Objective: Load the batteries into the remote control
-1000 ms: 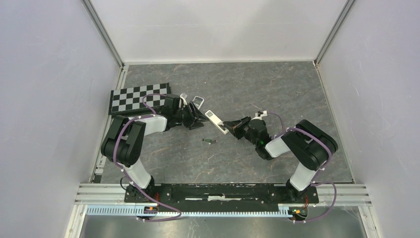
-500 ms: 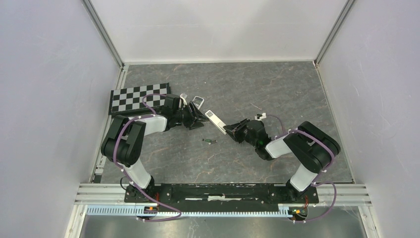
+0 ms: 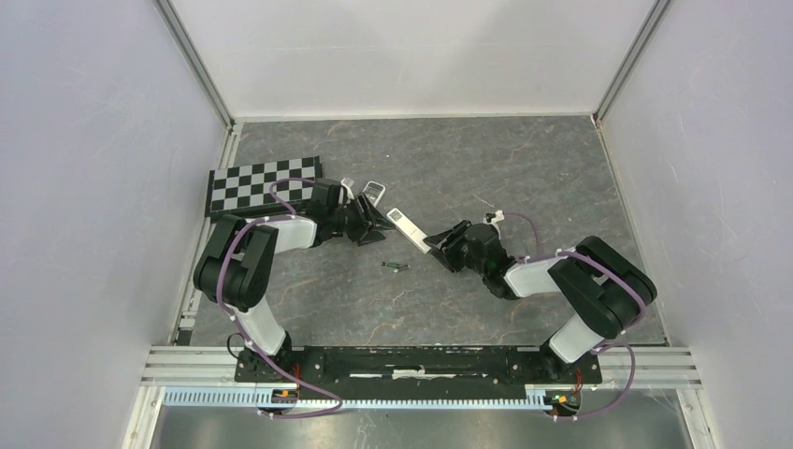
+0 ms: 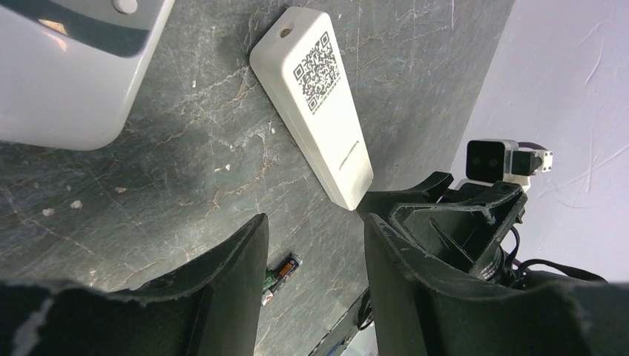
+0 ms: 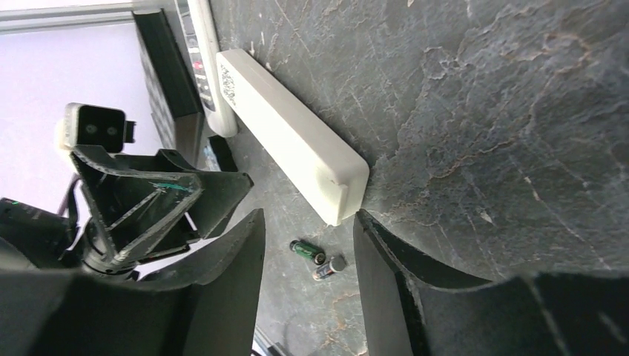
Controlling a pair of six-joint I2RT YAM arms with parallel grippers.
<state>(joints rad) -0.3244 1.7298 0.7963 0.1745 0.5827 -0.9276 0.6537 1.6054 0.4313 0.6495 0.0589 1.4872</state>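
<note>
A slim white remote (image 3: 409, 229) lies face down on the slate table, QR label up in the left wrist view (image 4: 315, 104). Two small batteries (image 3: 396, 267), one green and one dark with an orange patch, lie side by side in front of it; they also show in the right wrist view (image 5: 317, 259) and the left wrist view (image 4: 280, 273). My left gripper (image 3: 371, 227) is open and empty at the remote's left end. My right gripper (image 3: 445, 245) is open and empty, its fingertips (image 5: 361, 222) just short of the remote's near end (image 5: 337, 194).
A second remote with buttons (image 5: 199, 59) lies beside the white one, seen behind the left gripper in the top view (image 3: 372, 192). A white and grey device (image 4: 59, 74) lies at the left. A checkerboard (image 3: 262, 183) lies at the back left. Walls enclose the table.
My right gripper has opened at the remote's near end, and its arm's elbow has swung right. The left arm, the remote and the batteries have hardly moved.
</note>
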